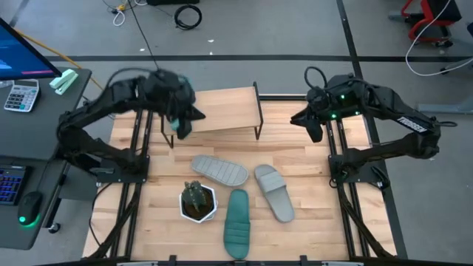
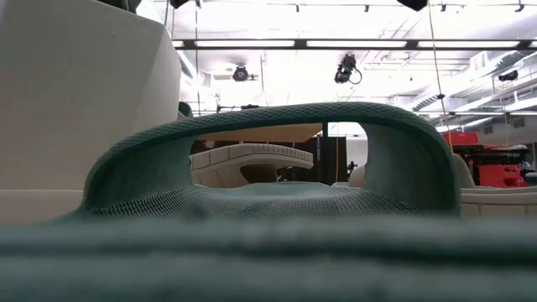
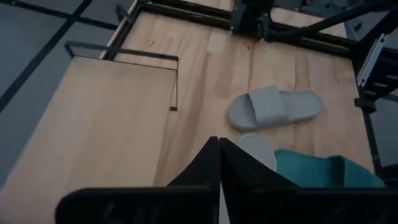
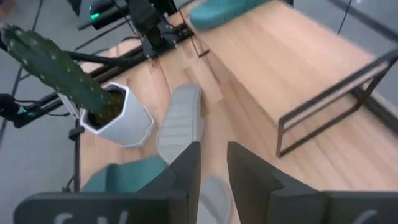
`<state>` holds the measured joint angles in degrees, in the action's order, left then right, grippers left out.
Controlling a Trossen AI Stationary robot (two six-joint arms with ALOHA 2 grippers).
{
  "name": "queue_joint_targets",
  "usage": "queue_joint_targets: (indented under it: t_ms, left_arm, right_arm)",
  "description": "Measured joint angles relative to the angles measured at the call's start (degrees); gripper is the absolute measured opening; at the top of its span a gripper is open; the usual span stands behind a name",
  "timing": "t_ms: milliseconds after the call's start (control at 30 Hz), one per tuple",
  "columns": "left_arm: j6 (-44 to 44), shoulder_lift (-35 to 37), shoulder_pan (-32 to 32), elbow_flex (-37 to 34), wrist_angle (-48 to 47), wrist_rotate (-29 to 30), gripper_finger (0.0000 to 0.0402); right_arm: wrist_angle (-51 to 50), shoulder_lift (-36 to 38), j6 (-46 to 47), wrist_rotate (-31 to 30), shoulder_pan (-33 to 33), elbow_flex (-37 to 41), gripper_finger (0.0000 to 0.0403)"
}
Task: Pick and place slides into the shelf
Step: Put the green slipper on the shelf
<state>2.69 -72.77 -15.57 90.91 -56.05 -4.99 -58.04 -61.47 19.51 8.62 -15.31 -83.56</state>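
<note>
While the left gripper [image 1: 179, 122] hung over the left end of the shelf [image 1: 222, 111], it held nothing, and a teal slide [image 1: 177, 111] lay on the shelf; in the right wrist view that slide [image 4: 227, 11] showed on the shelf's top board [image 4: 292, 59], at its far end. In the left wrist view the two dark fingers [image 3: 205, 168] lay pressed together with nothing between them, so the grip was closed and empty.

The right gripper [image 1: 314, 127] waited above the table's right rear part, just off the right end of the shelf, with nothing in it. Its fingers [image 4: 186, 165] stood a little apart in the right wrist view, a narrow gap showing between them.

On the table [image 1: 310, 166] in front of the shelf lay three more slides. One light grey slide [image 1: 219, 171] lay slantwise near the middle, and the second grey slide [image 1: 274, 192] lay to its right, slanted toward the front. The other teal slide [image 1: 237, 222] lay lengthwise at the front edge, between the two grey ones and ahead of them. Its wide strap [image 2: 277, 134] filled the low view, arching across the picture, with a grey slide [image 2: 252, 161] seen through the arch.

A small cactus [image 1: 194, 195] in a white pot [image 1: 209, 211] stood just left of the front teal slide, close to the first grey one
</note>
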Motion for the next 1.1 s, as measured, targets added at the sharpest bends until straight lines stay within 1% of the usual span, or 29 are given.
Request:
queue_joint_targets:
  t_ms: [100, 167, 300, 433, 600, 700, 800, 967, 1100]
  left_arm:
    - [1.8, 3.0, 1.5, -6.9, 2.6, 3.7, 0.0016]
    - [3.3, 5.5, 1.7, -11.1, 5.0, 4.6, 0.0014]
    - [5.6, 11.6, 1.7, -19.2, 12.4, 4.7, 0.0005]
    - [8.5, 17.8, 1.7, -27.3, 19.9, 4.7, 0.0012]
    - [10.2, 24.2, 1.7, -35.6, 24.5, 5.0, 0.0015]
    - [10.3, 27.5, 1.7, -39.5, 26.9, 5.0, 0.0006]
    - [10.7, 30.2, 1.7, -42.6, 27.9, 5.0, 0.0007]
    - [12.1, 34.1, 1.7, -46.4, 28.5, 5.0, 0.0018]
    - [12.8, 36.4, 2.3, -48.1, 28.4, 5.0, 0.0007]
  right_arm:
    - [2.2, 2.9, 3.2, -0.6, 0.7, 5.5, 0.0086]
    - [5.2, 4.9, 6.0, -0.6, 1.1, 9.8, 0.0086]
    - [11.9, 8.8, 12.0, -0.5, 2.7, 18.4, 0.0086]
    - [16.9, 10.8, 18.0, -0.5, 5.3, 25.4, 0.0086]
    - [22.3, 11.3, 23.7, -0.4, 10.1, 31.8, 0.0086]
    - [27.4, 10.9, 25.6, -0.4, 13.3, 35.2, 0.0086]
    - [31.5, 10.1, 27.2, -0.2, 15.7, 38.1, 0.0086]
    - [35.3, 8.0, 30.5, -0.3, 17.2, 40.8, 0.0086]
    - [38.4, 6.1, 31.9, -0.1, 17.4, 41.8, 0.0086]
